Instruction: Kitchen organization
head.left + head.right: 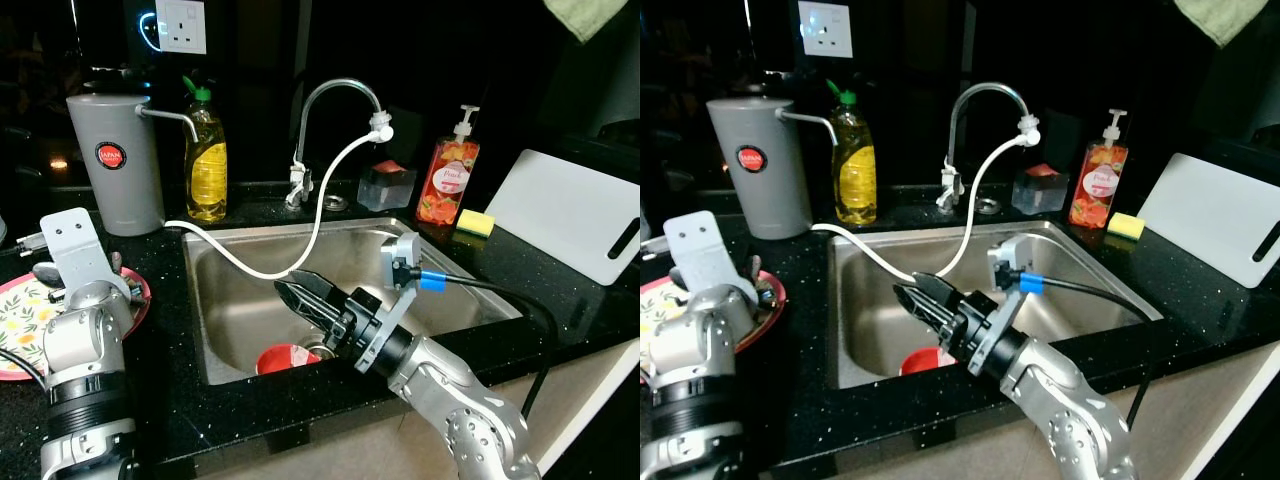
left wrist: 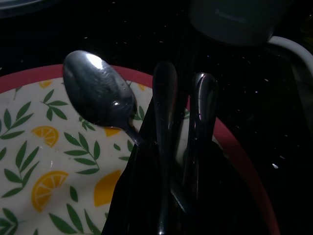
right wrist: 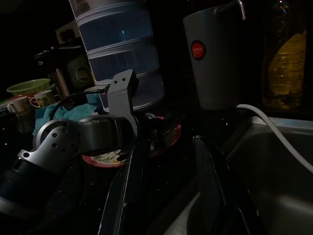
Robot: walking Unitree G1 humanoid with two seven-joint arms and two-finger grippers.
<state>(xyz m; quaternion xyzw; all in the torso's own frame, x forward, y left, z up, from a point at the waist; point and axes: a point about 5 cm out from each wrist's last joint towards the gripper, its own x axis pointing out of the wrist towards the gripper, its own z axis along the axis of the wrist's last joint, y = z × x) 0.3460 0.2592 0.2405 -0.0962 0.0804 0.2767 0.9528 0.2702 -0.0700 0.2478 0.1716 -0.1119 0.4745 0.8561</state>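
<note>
My left gripper (image 2: 185, 83) hangs over a red-rimmed plate with lemon and leaf print (image 2: 49, 147) on the black counter left of the sink. It is open around the handle of a metal spoon (image 2: 98, 90), whose bowl sticks out past the fingertips above the plate. The plate's rim (image 1: 140, 290) shows beside my left wrist. My right gripper (image 1: 292, 290) reaches over the steel sink (image 1: 240, 300), pointing left, open with nothing between its fingers (image 3: 129, 186). A red bowl (image 1: 285, 357) lies on the sink bottom below it.
A grey water jug (image 1: 115, 160) and a yellow dish-soap bottle (image 1: 205, 160) stand behind the plate. A white hose (image 1: 320, 220) runs from the faucet (image 1: 335, 95) across the sink. At the right are a clear box (image 1: 385, 185), a pump bottle (image 1: 447, 180), a yellow sponge (image 1: 476, 222) and a white cutting board (image 1: 570, 215).
</note>
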